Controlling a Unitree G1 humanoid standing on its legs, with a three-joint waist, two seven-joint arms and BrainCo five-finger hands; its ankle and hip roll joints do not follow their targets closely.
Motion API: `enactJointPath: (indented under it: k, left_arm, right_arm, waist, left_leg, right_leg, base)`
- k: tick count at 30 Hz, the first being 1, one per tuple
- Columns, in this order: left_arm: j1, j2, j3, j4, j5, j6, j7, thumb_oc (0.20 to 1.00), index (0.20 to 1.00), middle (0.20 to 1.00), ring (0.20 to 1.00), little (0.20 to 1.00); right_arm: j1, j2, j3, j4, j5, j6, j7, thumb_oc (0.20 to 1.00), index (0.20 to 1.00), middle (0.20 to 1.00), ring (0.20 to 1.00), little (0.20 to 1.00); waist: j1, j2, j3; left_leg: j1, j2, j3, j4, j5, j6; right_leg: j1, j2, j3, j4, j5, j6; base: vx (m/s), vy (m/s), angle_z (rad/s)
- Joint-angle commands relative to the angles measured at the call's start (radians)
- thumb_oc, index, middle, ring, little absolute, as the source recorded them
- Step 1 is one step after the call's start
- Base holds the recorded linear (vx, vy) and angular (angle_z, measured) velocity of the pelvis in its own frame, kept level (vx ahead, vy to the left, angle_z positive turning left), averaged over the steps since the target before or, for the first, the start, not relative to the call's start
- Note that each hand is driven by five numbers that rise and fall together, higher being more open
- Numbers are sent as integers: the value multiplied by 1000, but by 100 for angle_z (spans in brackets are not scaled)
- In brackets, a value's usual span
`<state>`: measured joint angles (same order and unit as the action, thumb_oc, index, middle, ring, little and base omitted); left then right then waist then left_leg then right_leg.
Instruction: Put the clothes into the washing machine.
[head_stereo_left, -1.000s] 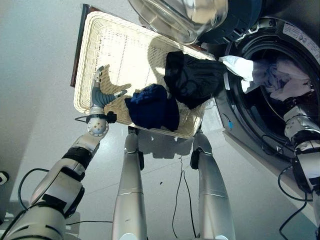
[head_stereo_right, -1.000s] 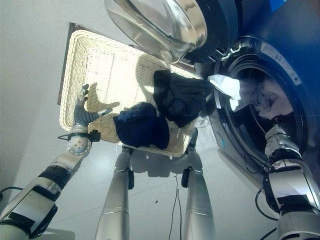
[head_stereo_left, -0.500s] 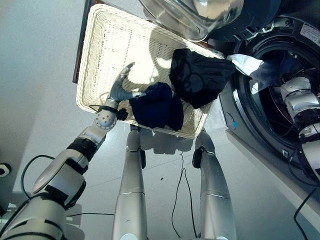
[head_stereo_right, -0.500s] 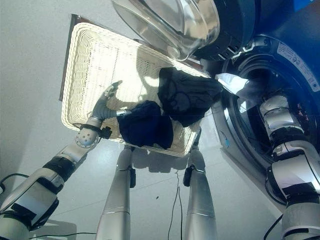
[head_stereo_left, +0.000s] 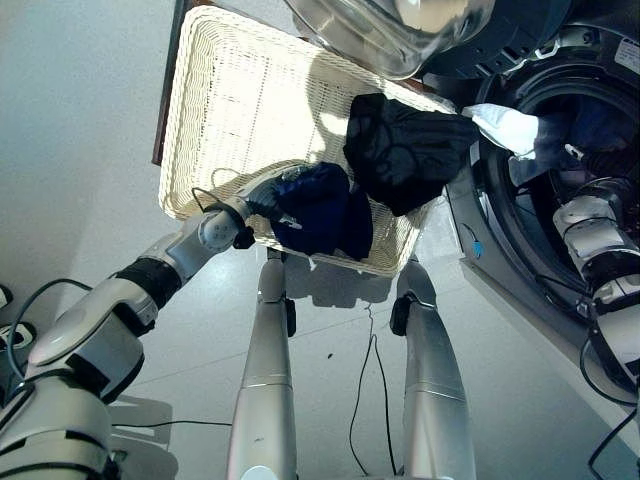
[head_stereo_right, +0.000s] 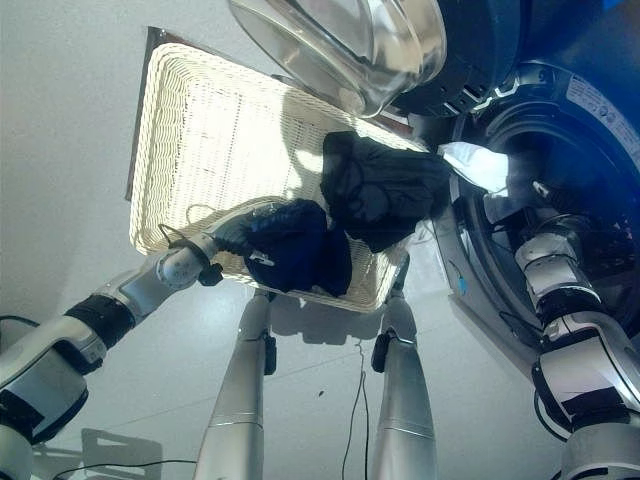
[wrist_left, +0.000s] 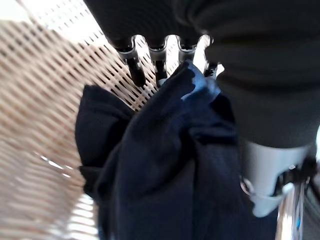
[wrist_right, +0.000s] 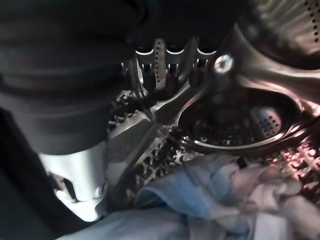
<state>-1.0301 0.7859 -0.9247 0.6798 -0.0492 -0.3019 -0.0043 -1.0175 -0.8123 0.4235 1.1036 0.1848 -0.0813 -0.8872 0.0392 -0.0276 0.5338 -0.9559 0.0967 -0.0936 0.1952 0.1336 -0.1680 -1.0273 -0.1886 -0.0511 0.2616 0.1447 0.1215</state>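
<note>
A navy garment (head_stereo_left: 322, 212) lies at the near edge of the white wicker basket (head_stereo_left: 185, 150), with a black garment (head_stereo_left: 405, 150) beside it towards the washing machine (head_stereo_left: 560, 290). My left hand (head_stereo_left: 262, 198) rests on the navy garment. Its fingers (wrist_left: 136, 70) are straight and touch the cloth (wrist_left: 165, 165). My right arm reaches into the drum. There my right hand (wrist_right: 159, 55) is open over pale blue and white cloth (wrist_right: 210, 195). A white cloth (head_stereo_left: 510, 128) hangs over the drum's rim.
The washer's round glass door (head_stereo_left: 390, 30) stands open above the basket's far corner. The basket sits on a low stand on the pale floor (head_stereo_left: 80, 150), right beside the machine's front.
My left hand has swung from the basket's bare weave towards the machine and onto the navy garment. My right arm has shifted inside the drum. The pale bundle at the drum's mouth is gone from there.
</note>
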Motion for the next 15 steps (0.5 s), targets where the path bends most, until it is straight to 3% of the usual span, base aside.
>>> enactJointPath:
  k: [1,15]
  left_arm:
    - [32,-47,-33,-34,67,75,-105,1000,1000,1000,1000,1000]
    - [33,-123,-61,87,203,116,-76,1000,1000,1000,1000,1000]
  right_arm:
    - [-6,-59,2,-26,-48,-31,-49,1000,1000,1000,1000,1000]
    - [-26,-5,24,-83,-51,-28,-77,1000,1000,1000,1000,1000]
  waist:
    - [-46,59,-14]
    - [-60,33,-14]
  left_leg:
    - [-41,-79,51,57,-22,114]
    - [-54,-74,51,60,-26,111]
  right_leg:
    - [5,56,-58,-13,53,17]
    - [-4,68,-54,-14,53,16]
  base:
    - [1,-5,5]
    - [1,-1,1]
